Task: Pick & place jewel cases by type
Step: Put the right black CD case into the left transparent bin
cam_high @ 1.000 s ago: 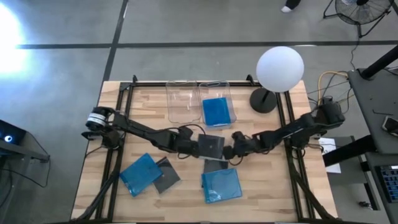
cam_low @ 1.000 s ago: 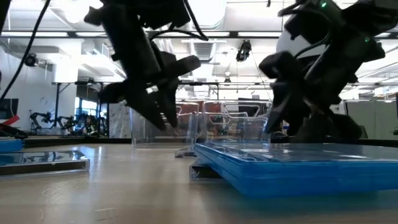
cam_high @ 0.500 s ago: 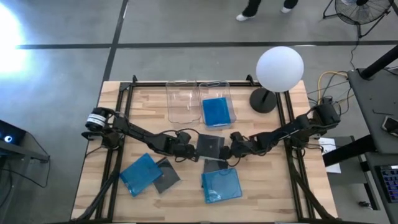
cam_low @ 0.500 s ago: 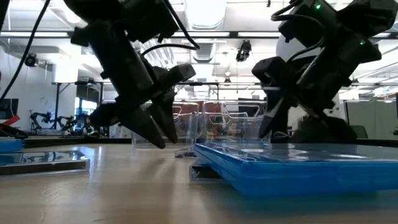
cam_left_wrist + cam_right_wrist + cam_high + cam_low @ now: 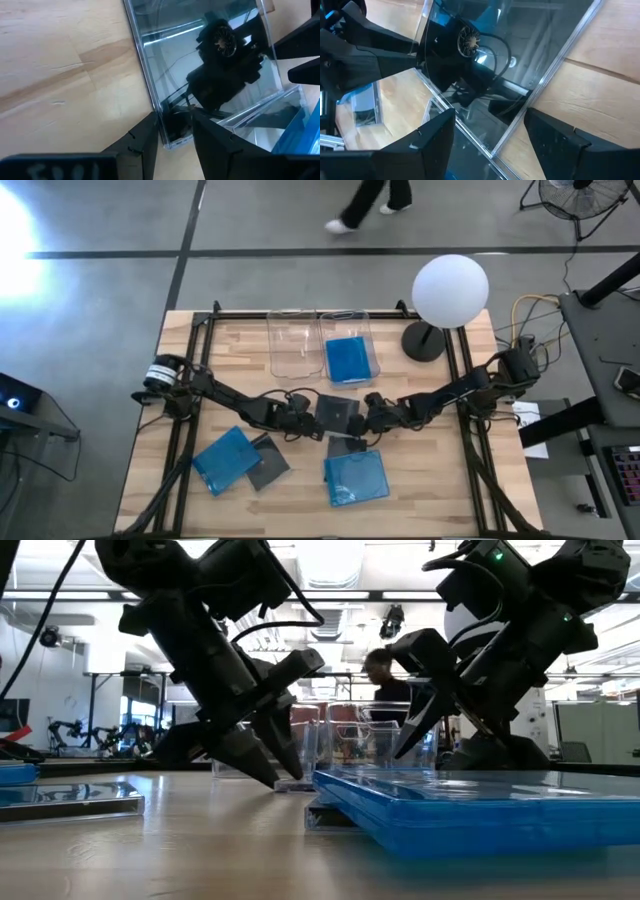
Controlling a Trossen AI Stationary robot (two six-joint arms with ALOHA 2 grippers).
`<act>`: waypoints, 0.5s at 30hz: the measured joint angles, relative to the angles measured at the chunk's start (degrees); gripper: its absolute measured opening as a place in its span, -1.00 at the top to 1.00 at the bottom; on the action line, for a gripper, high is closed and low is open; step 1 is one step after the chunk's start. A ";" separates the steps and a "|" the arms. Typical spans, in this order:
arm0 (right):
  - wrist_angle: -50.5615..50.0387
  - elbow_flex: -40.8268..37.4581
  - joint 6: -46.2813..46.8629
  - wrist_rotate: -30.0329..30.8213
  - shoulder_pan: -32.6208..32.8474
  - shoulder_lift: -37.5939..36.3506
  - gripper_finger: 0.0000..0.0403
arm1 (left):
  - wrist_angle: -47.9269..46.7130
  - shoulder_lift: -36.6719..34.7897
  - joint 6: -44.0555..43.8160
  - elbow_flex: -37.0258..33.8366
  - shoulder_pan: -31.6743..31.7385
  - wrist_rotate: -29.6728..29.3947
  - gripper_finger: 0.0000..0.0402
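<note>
With both arms reaching to the table's middle, my left gripper [image 5: 306, 416] and right gripper [image 5: 366, 413] flank a dark jewel case [image 5: 339, 412] lying flat on the wood. My left fingers [image 5: 141, 145] sit narrowly parted astride its corner, not clamped as far as I can tell. My right fingers [image 5: 435, 137] are spread wide at the opposite edge, touching nothing visibly. A second dark case [image 5: 347, 445] lies just beside, partly under a blue case [image 5: 356, 478]. Another blue case [image 5: 225, 459] and a dark case [image 5: 267, 462] rest near the front left. One blue case [image 5: 349, 359] lies in the right clear bin [image 5: 369, 340]; the left bin [image 5: 294, 343] stands beside it.
</note>
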 joint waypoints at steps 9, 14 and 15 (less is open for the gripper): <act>-0.48 0.00 -0.29 -0.50 0.15 -0.27 -0.19 | 0.85 -0.35 -0.17 0.55 0.15 0.18 0.48; -0.54 0.00 -1.62 -0.83 0.15 -0.54 -0.19 | 1.10 -0.94 -0.16 0.52 0.22 0.55 0.48; -0.70 0.00 -1.90 -0.89 0.15 -0.64 -0.19 | 1.12 -1.14 -0.16 0.53 0.24 0.78 0.48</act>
